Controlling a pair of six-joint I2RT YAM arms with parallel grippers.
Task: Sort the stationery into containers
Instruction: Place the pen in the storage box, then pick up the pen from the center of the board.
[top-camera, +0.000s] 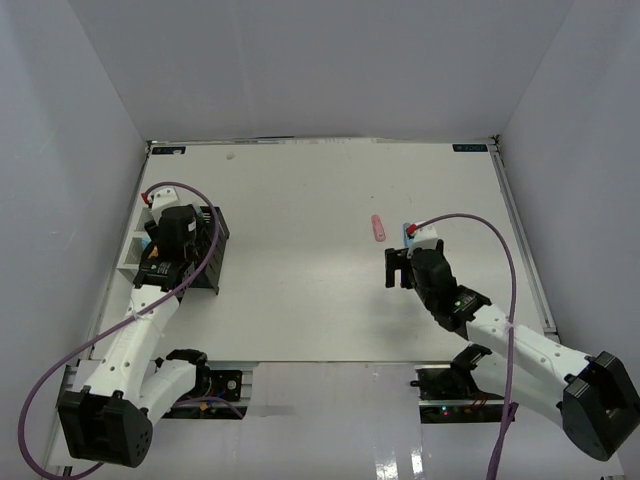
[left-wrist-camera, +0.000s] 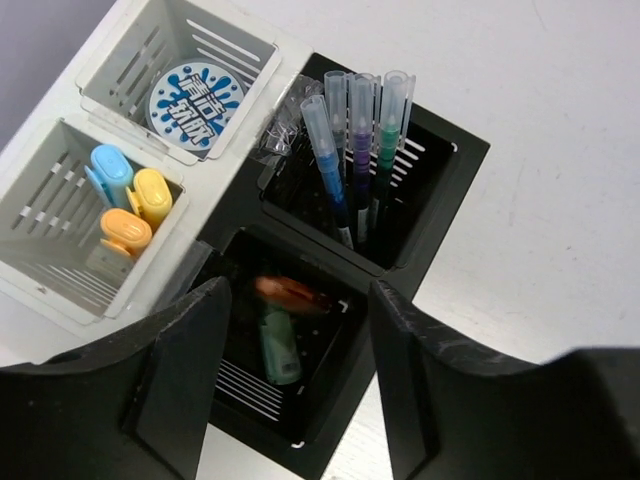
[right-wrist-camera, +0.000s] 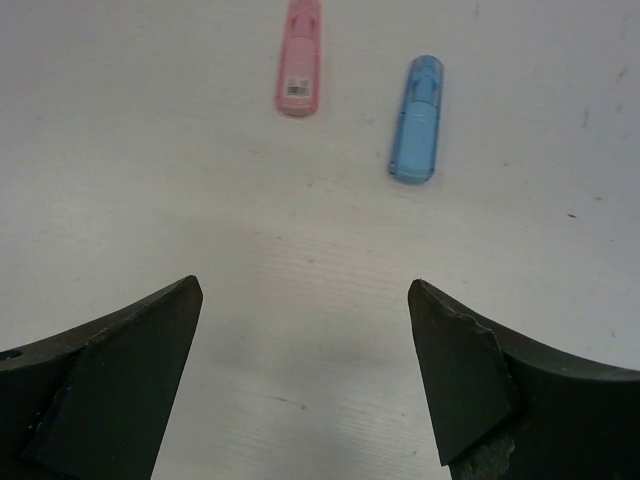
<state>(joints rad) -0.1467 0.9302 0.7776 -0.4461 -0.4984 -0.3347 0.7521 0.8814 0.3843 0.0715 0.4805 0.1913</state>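
When we look down from above, the left arm reaches over the black organizer at the left edge of the table. The white tray touches the organizer's left side. The right arm bends over the right half of the table. Just beyond its wrist lie the pink marker and, partly hidden by the wrist, the loose blue marker.

From the left wrist we see the left gripper spread wide and empty above the organizer's near compartment. A green marker lies there beside a blurred orange-red marker. The far compartment holds thin pens standing upright. In the tray, the far cell holds the blue-white roll, lying flat. The near cell holds a pale blue marker, a yellow marker and an orange marker, bunched together.

From the right wrist we see the right gripper with its jaws wide apart and nothing between them, above bare table. The pink marker and the loose blue marker lie flat beyond the fingertips, apart from each other. The pink one is to the left and slightly farther.
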